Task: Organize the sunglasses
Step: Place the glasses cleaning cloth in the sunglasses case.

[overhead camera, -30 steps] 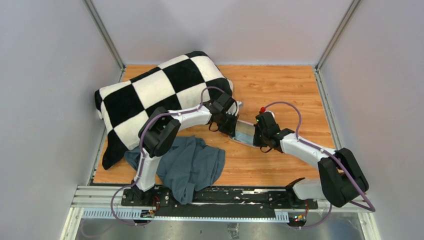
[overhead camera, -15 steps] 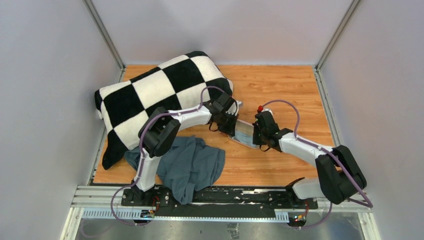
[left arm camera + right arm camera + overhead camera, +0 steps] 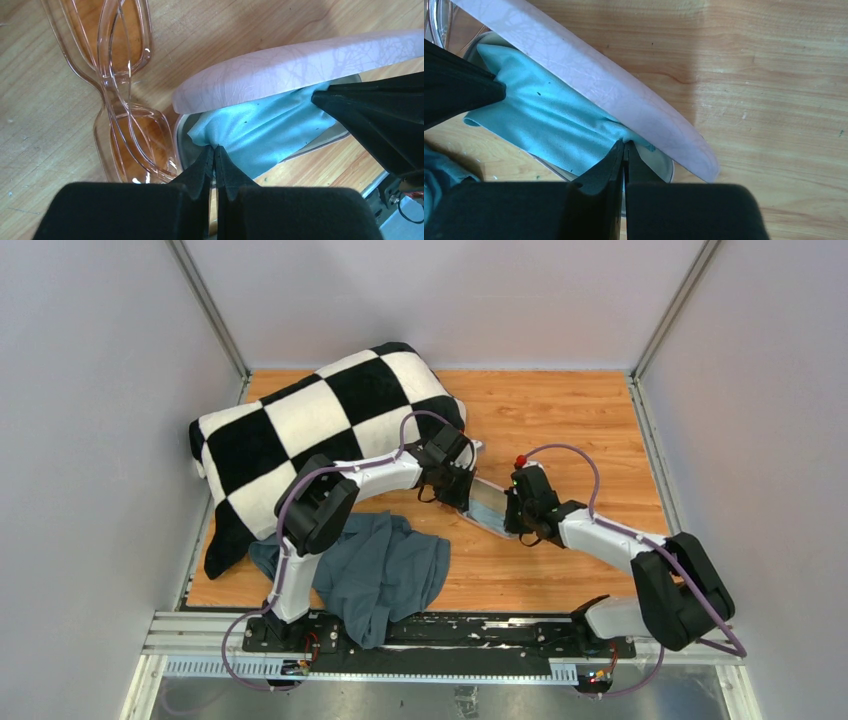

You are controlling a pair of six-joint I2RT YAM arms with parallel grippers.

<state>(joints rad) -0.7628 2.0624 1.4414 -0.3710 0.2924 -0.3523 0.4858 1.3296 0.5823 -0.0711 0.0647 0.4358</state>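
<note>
The sunglasses, with translucent orange-amber lenses and a thin clear frame, lie folded on the wood beside the open pink glasses case. A light-blue cloth lies stretched inside the case. My left gripper is shut on one end of the cloth, next to the sunglasses. My right gripper is shut on the other end of the cloth, under the pink lid. In the top view both grippers, left and right, meet over the case at mid-table.
A black-and-white checkered pillow lies at the back left. A grey-blue garment is crumpled at the front left by the left arm's base. Wooden tabletop extends to the back right, with walls on three sides.
The right gripper has shifted slightly left, toward the left gripper, over the case. The left arm has hardly moved.
</note>
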